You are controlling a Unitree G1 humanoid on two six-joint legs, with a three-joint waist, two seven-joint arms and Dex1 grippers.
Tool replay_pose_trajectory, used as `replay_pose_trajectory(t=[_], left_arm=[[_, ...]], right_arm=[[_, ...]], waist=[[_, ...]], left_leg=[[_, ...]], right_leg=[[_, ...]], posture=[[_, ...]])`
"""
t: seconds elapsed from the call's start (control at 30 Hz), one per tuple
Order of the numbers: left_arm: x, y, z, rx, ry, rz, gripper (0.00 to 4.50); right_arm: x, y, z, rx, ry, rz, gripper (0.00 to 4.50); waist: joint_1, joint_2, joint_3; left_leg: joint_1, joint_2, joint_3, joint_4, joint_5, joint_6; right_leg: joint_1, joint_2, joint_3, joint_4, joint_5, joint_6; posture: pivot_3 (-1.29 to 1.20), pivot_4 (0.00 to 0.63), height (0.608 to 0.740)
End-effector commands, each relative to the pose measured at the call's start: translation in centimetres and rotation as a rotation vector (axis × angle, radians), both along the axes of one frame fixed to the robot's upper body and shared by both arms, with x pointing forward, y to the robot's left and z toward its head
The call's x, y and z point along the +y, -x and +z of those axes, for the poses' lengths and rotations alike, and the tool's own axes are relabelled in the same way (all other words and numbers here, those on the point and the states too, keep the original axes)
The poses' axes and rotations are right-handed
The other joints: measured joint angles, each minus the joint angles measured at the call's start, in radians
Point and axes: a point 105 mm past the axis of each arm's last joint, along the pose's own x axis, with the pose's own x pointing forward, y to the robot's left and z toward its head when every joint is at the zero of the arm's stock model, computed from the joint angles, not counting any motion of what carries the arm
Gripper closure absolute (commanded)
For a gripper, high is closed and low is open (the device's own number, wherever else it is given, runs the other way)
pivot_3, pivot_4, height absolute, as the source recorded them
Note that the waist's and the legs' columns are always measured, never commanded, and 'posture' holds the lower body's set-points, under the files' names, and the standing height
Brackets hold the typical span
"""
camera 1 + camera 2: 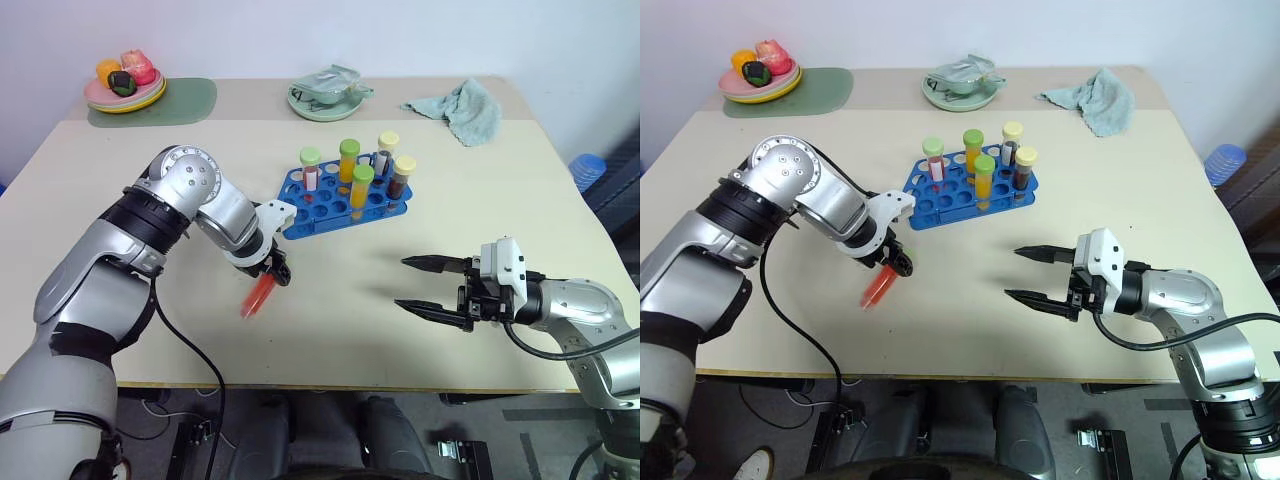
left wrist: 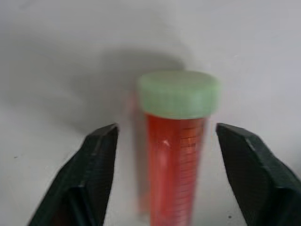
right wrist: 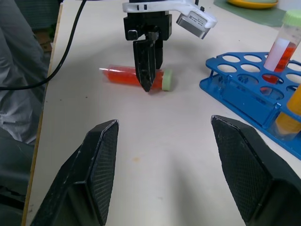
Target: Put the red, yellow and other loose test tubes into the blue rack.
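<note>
Flat on the table (image 1: pixel 330 290) — red tube (image 3: pixel 126 76), green-capped — between spread left hand (image 2: pixel 164 179) fingers.

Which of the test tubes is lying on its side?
The red test tube with the green cap, flat on the table between the left gripper's fingers. The other tubes stand upright in the blue rack.

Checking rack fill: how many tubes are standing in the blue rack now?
5 in the blue rack: red tube at its left, orange tube behind centre, yellow tube in front, and two dark tubes, rear and right. None looks hidden.
</note>
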Motion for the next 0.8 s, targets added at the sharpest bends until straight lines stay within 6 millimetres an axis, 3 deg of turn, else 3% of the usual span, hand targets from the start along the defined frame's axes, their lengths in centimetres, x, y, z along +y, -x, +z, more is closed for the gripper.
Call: replay_pose_trajectory(t=[0.03,0.1,0.2,0.43,0.63,0.8], left_arm=[[0.3,0.1,-0.7,0.009,-0.007,0.009,2.43],[0.2,0.1,-0.7,0.007,-0.003,0.009,2.43],[0.4,-0.1,-0.7,-0.001,0.01,0.032,3.12],[0.0,-0.4,-0.5,-0.019,0.079,0.073,3.12],[-0.7,-0.9,3.3,-0.187,0.229,0.043,3.12],[-0.9,0.0,6.5,-0.264,0.385,-0.029,3.12]], right_arm=[[0.3,0.2,0.8,-0.032,-0.006,0.021,1.3],[0.3,0.2,0.8,-0.032,-0.006,0.023,1.3],[0.4,0.1,0.8,-0.032,-0.006,0.029,1.3],[0.5,-0.3,0.8,-0.035,-0.002,0.041,1.3],[0.2,-0.9,1.3,-0.05,-0.01,0.031,1.3],[-0.1,-1.2,1.5,-0.056,-0.029,0.01,1.3]], waist=[[0.0,0.0,0.0],[0.001,0.0,0.0],[0.001,0.0,0.0],[0.002,0.001,-0.001],[-0.001,-0.001,0.0],[-0.008,-0.001,0.0]], left_leg=[[0.0,0.0,0.0,0.0,0.0,0.0],[0.0,0.0,0.0,0.0,0.0,0.0],[0.0,0.0,0.0,0.0,0.0,0.0],[0.001,-0.001,-0.001,0.001,0.0,0.0],[-0.001,-0.001,-0.001,0.001,0.001,-0.001],[-0.002,0.0,-0.001,0.0,0.002,-0.003]], right_leg=[[0.0,0.0,0.0,0.0,0.0,0.0],[0.0,0.0,0.0,0.0,0.0,0.0],[0.0,0.0,0.0,0.0,0.0,0.0],[0.002,-0.001,-0.001,0.0,0.0,0.0],[0.0,-0.001,-0.001,0.0,0.0,0.0],[-0.003,0.0,0.0,0.001,0.0,0.0]], posture=[[0.0,0.15,0.74],[0.0,0.15,0.74],[0.0,0.15,0.74],[0.0,0.15,0.74],[0.0,0.15,0.74],[0.0,0.15,0.74]])
